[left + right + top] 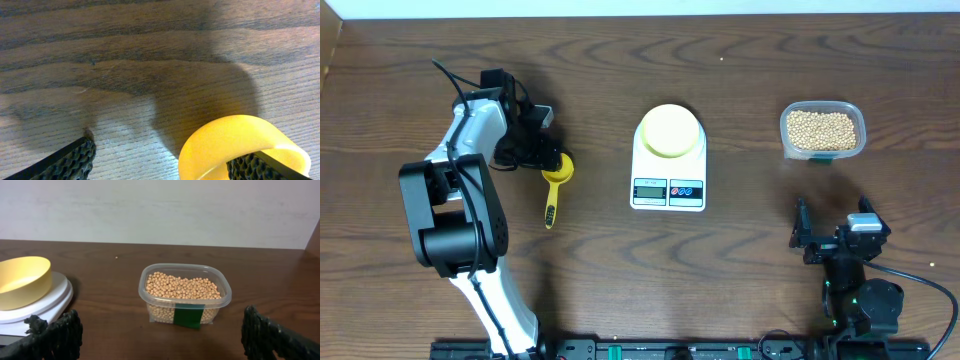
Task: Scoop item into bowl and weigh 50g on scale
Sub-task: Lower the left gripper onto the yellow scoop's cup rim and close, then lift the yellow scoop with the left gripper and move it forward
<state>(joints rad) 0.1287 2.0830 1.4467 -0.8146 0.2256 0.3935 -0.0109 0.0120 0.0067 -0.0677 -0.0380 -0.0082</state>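
— What sits nearest the robot's side of the bench?

— The right jaws, well above bare wood at the right. They are spread wide, with nothing between them.

— And beyond that?

— On the left lies a yellow scoop. Its handle points back toward the robot and its cup is at the far end. The left jaws hang over that cup, also spread. In the left wrist view one ridged pad sits at the cup, while the other is well off to the side over bare wood. Nothing is pinched. I cannot tell whether the pad touches the cup.

— The scale?

— The white scale is in the middle of the bench, display toward the robot. The pale yellow bowl stands on its far part. The bowl looks empty.

— Where are the beans?

— The beans are nearly all in a clear tub with a green label. It stands to the right of the scale and apart from it, about level with the bowl and straight out from the right jaws.
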